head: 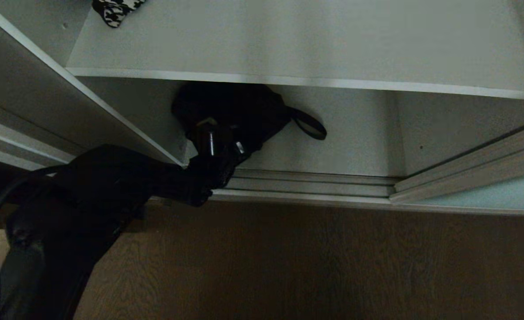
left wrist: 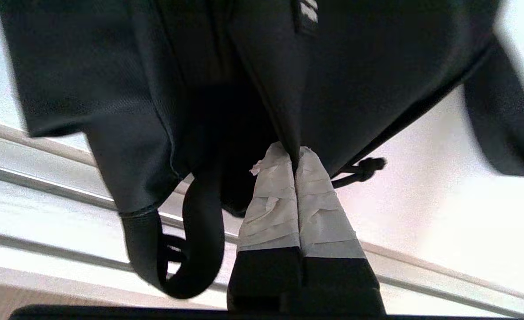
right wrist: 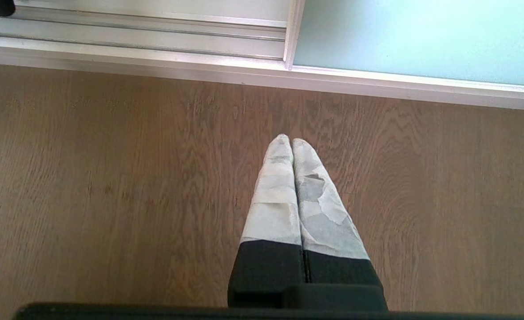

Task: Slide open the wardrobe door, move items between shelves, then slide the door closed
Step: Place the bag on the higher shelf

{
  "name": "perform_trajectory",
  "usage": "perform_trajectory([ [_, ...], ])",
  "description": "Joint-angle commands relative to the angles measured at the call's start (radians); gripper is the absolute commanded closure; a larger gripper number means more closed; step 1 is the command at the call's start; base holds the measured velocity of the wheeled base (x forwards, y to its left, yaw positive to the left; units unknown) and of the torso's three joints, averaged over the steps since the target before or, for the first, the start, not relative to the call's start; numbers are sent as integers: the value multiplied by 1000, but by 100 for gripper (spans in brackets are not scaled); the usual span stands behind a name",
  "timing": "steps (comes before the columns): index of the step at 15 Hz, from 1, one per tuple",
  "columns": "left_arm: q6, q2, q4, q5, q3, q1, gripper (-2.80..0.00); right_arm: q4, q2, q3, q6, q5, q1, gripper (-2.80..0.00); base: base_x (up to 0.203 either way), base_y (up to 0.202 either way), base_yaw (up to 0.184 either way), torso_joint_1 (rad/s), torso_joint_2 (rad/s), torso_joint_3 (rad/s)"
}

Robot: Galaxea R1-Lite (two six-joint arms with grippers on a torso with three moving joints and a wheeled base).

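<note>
A soft black bag (head: 240,109) is in the lower compartment, just under the front edge of the grey upper shelf (head: 315,44). My left gripper (head: 220,144) reaches in from the left and is shut on a fold of the bag's fabric. In the left wrist view the taped fingertips (left wrist: 279,186) pinch that fold, the bag (left wrist: 359,66) bulks above my left gripper (left wrist: 295,153), and a strap loop (left wrist: 200,249) dangles beside it. A houndstooth piece (head: 115,11) lies at the shelf's far left. The teal sliding door (head: 479,195) stands slid to the right. My right gripper (right wrist: 291,141) hangs shut and empty over the floor.
Silver floor tracks (head: 311,184) run along the wardrobe's front. A pale frame edges the glass door. The wardrobe's grey side wall (head: 44,93) is close on the left of my arm. Brown wood floor (head: 311,266) lies in front.
</note>
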Motion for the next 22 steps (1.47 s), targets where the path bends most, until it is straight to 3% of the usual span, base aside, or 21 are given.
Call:
perform_trajectory([
  [1, 9, 61, 0, 4, -22, 1, 0, 0, -2, 0, 0, 0, 0, 0, 0, 0, 0, 0, 0, 0],
  [2, 16, 72, -5, 5, -24, 1, -280, 0, -3, 0, -1, 0, 0, 0, 0, 0, 0, 0, 0, 0],
  [6, 16, 116, -18, 6, -61, 7, -280, 0, -3, 0, 0, 0, 0, 0, 0, 0, 0, 0, 0, 0],
  [9, 21, 127, -101, -4, -51, 7, -280, 0, -3, 0, 0, 0, 0, 0, 0, 0, 0, 0, 0, 0],
  [12, 61, 158, -118, -11, -67, 5, -280, 0, -2, 0, 0, 0, 0, 0, 0, 0, 0, 0, 0, 0],
  [15, 148, 207, -179, -70, -150, 7, -280, 0, -2, 0, 0, 0, 0, 0, 0, 0, 0, 0, 0, 0],
  [18, 178, 239, -182, -83, -241, 6, -280, 0, -2, 0, -1, 0, 0, 0, 0, 0, 0, 0, 0, 0],
  [22, 197, 260, -201, -148, -255, -7, -280, 0, -3, 0, 0, 0, 0, 0, 0, 0, 0, 0, 0, 0],
])
